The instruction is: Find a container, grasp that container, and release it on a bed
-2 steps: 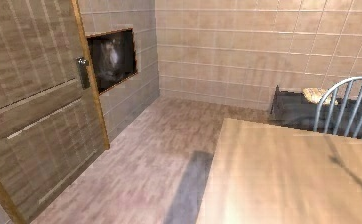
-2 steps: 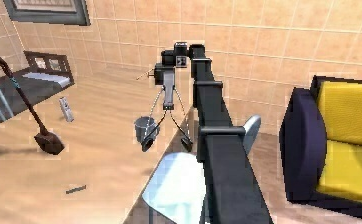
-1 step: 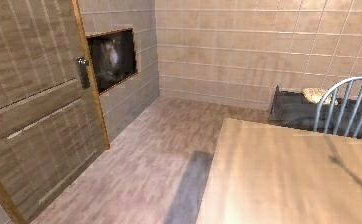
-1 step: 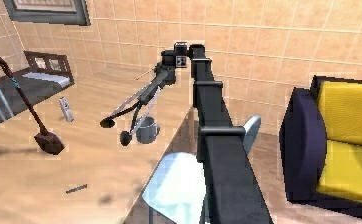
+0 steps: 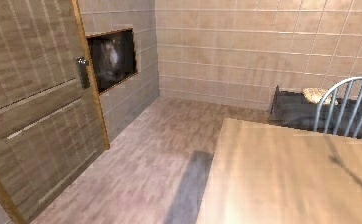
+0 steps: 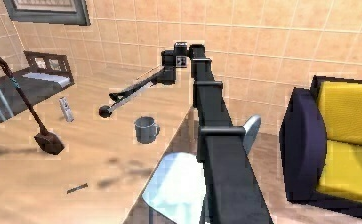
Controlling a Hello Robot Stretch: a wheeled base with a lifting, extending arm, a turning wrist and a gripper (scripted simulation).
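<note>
A small grey cup-like container [image 6: 146, 128] stands upright on the wooden table [image 6: 59, 165], near its right edge. My arm rises as a dark bar from the arm side view's bottom and ends high above the table. From there the gripper [image 6: 111, 106] reaches down to the left, its thin fingers ending left of the grey container and a little above it. Only bare tabletop lies behind the fingertips, so it holds nothing.
On the table lie a dark long-handled spatula [image 6: 31, 115], a small pale object [image 6: 64, 108] and a tiny dark piece [image 6: 77, 186]. A pale blue chair [image 6: 177, 188] stands at the table's edge. A dark sofa with yellow cushions [image 6: 334, 140] is right. Ahead are a wooden door [image 5: 34, 95], the table [image 5: 289, 175] and a spindle chair [image 5: 344, 105].
</note>
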